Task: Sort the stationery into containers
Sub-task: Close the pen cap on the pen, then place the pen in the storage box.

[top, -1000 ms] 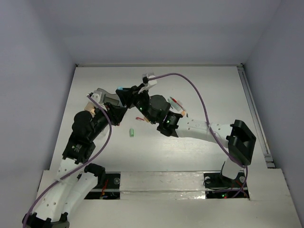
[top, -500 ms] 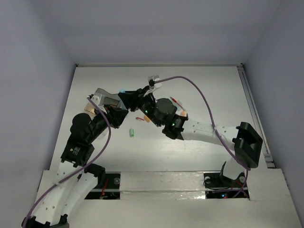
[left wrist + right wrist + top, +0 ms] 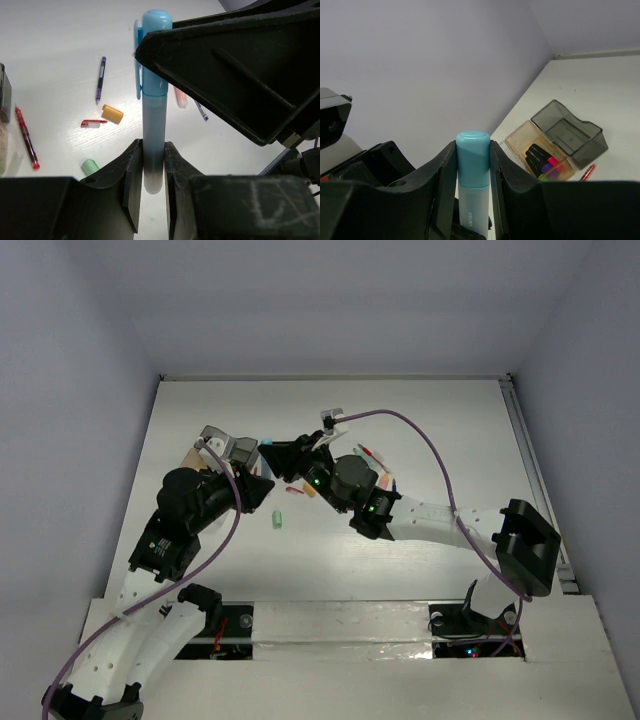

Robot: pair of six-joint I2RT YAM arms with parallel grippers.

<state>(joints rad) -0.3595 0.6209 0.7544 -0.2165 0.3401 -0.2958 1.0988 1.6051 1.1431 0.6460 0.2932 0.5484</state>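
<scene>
A mint cap [image 3: 278, 520] lies alone on the white table [image 3: 440, 420], closest to your arm bases. It sits on the near side of the pale-blue highlighter [image 3: 152, 115], the reference point for everything described here.

Both tools hold that highlighter clear of the table, left of the table's centre. Your left gripper [image 3: 152, 170] has its jaws almost closed and pinches the clear lower end of the barrel. Your right gripper [image 3: 473, 150] has its jaws partway apart and pressed against both sides of the blue cap. The cap's rounded top pokes out past the fingers. The two grippers meet nose to nose along the highlighter.

An orange cap [image 3: 112, 113] and a small red piece [image 3: 93, 123] lie close together on the table, a little to the highlighter's right and under the right arm. A purple pen [image 3: 100, 79] lies a bit beyond them. A peach highlighter [image 3: 181, 98] and a blue pen [image 3: 201, 111] lie farther to the right, partly hidden behind the right gripper.

The container [image 3: 568, 135] stands on the table to the highlighter's left. Its clear-grey part is tipped open beside a tan compartment, which holds several stored highlighters [image 3: 542, 162] with dark bodies and pink and green ends. A red pen [image 3: 587, 172] also lies on that left side.
</scene>
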